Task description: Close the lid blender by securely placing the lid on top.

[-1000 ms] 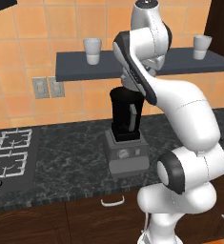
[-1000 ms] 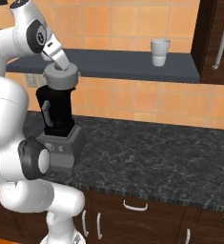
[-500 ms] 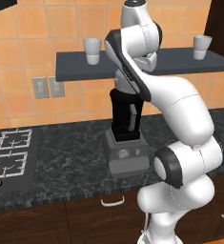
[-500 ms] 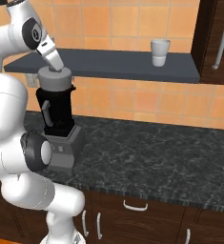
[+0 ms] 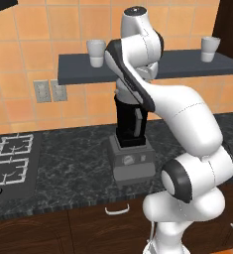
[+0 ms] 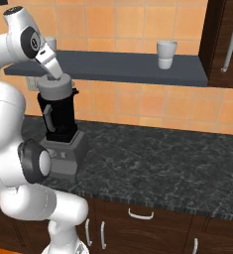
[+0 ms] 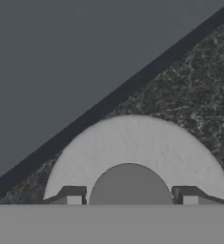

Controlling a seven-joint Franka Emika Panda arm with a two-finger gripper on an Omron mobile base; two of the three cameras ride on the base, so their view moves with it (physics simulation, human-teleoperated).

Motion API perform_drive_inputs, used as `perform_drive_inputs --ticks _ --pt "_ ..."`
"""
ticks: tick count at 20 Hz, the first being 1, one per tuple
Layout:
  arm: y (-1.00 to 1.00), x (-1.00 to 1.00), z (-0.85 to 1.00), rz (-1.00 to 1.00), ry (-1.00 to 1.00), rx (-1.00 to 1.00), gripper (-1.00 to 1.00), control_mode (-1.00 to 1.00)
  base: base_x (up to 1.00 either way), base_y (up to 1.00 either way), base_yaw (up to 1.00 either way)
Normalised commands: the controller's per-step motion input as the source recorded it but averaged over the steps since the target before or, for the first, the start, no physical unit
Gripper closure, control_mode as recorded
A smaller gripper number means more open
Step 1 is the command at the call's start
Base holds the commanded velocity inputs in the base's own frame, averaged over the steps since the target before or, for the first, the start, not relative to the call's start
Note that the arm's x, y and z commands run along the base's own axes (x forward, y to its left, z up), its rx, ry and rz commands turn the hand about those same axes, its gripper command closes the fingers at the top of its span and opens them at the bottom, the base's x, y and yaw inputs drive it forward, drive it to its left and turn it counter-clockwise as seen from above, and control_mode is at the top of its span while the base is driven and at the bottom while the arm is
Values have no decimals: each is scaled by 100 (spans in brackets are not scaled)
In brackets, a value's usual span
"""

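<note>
From my hand camera, the end effector (image 7: 131, 199) has its two fingertips on either side of the darker central knob of the lid (image 7: 132, 143), one tip on each flank, so I read it as clamped on that knob. The light-grey disc spreads out beyond the tips, with the dark speckled bench (image 7: 199, 86) below it and the flat grey shelf (image 7: 61, 57) crossing the upper left of that view.

In the right base view the end effector (image 6: 56, 77) points down at the lid (image 6: 54, 89), which sits level across the mouth of the blender (image 6: 58, 119); I cannot tell whether it is pressed fully home. The black jar stands upright on its boxy grey base, its grey handle strip turned toward the arm. In the left base view my own arm hides the top of the blender (image 5: 130, 124), so I see just the jar body and the base with its dial, standing on the bench (image 5: 68, 168) to the right of the stove burners (image 5: 9, 158).

The shelf (image 6: 138, 67) runs along the orange tiled wall behind the jar and carries a white cup (image 6: 166, 54).
</note>
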Motion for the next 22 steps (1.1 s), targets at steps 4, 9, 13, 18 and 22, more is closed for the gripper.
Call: perform_drive_inputs --ticks 4,9,13,18,22 --pt "33 29 0 2 -3 0 100 -100 0 0 0" --pt "4 40 3 0 0 0 100 -100 0 0 0" --pt "6 -1 -1 0 0 1 100 -100 0 0 0" --pt "0 -7 -25 0 -3 1 100 -100 0 0 0" --pt "7 -8 -45 0 0 0 100 -100 0 0 0"
